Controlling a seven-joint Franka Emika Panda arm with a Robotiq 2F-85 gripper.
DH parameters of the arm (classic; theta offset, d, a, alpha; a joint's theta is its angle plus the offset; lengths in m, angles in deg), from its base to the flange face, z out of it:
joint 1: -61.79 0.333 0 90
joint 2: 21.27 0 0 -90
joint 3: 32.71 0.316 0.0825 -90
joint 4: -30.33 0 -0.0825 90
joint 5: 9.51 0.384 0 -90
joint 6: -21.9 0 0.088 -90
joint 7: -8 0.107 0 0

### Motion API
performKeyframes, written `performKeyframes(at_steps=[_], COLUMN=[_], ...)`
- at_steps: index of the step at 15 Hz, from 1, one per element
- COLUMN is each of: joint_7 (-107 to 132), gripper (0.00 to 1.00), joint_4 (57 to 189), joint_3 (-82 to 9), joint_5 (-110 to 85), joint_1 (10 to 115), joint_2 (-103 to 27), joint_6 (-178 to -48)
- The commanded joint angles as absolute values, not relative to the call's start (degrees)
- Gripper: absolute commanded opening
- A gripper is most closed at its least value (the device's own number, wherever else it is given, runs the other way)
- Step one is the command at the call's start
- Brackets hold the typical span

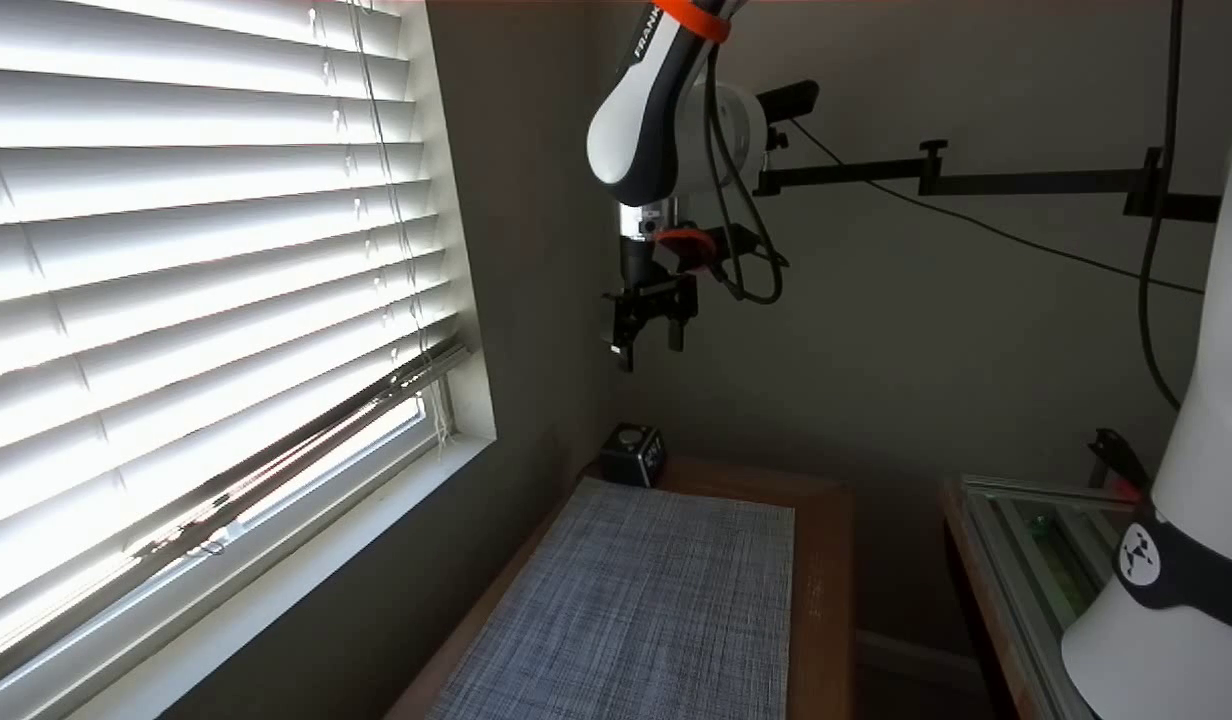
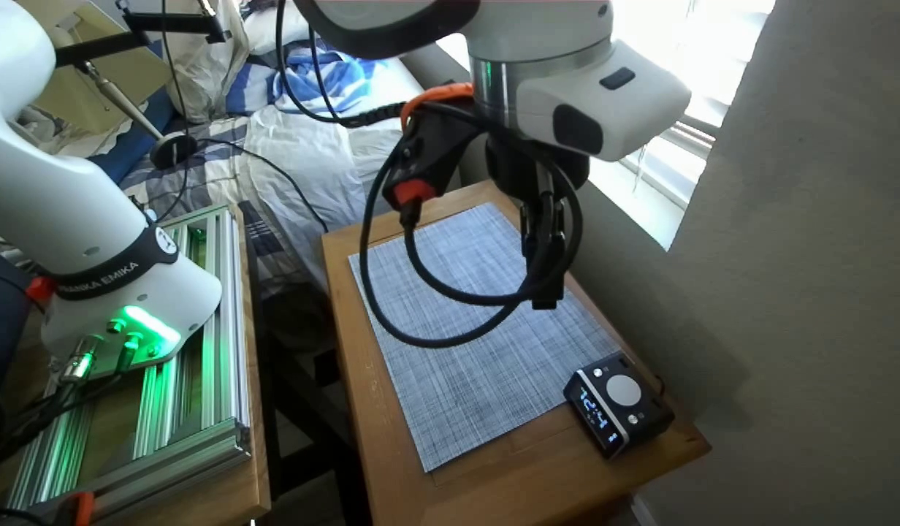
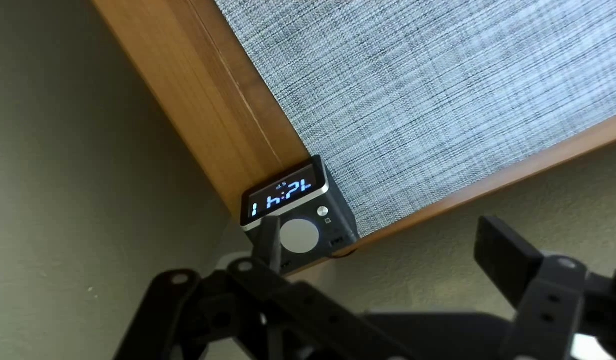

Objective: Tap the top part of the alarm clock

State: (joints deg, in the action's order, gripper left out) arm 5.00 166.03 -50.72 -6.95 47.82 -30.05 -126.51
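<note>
Alarm clock [image 1: 633, 456] below the gripper [image 1: 652, 353], apart

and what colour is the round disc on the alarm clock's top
Pale grey; the round disc shows best in the wrist view.

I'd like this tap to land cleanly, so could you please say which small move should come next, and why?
Probably close the fingers: they stand apart, clear of the clock, and together they should tap its top more precisely.
</note>
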Motion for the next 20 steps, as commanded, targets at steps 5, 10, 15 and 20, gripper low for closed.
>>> performKeyframes(at_steps=[5, 10, 15, 20], joint_7=[5.4, 5.8, 5.7, 6.0], gripper=[1.00, 0.60, 0.24, 0.00], joint_4=[163.1, 159.5, 155.1, 151.9], joint_3=[-49.1, -48.1, -47.0, -45.4], joint_5=[-4.0, -2.9, -3.2, -2.8], joint_1=[46.0, 44.8, 43.1, 41.6], joint_2=[-35.8, -42.4, -48.8, -54.1], joint_6=[-129.4, -131.8, -134.9, -139.4])
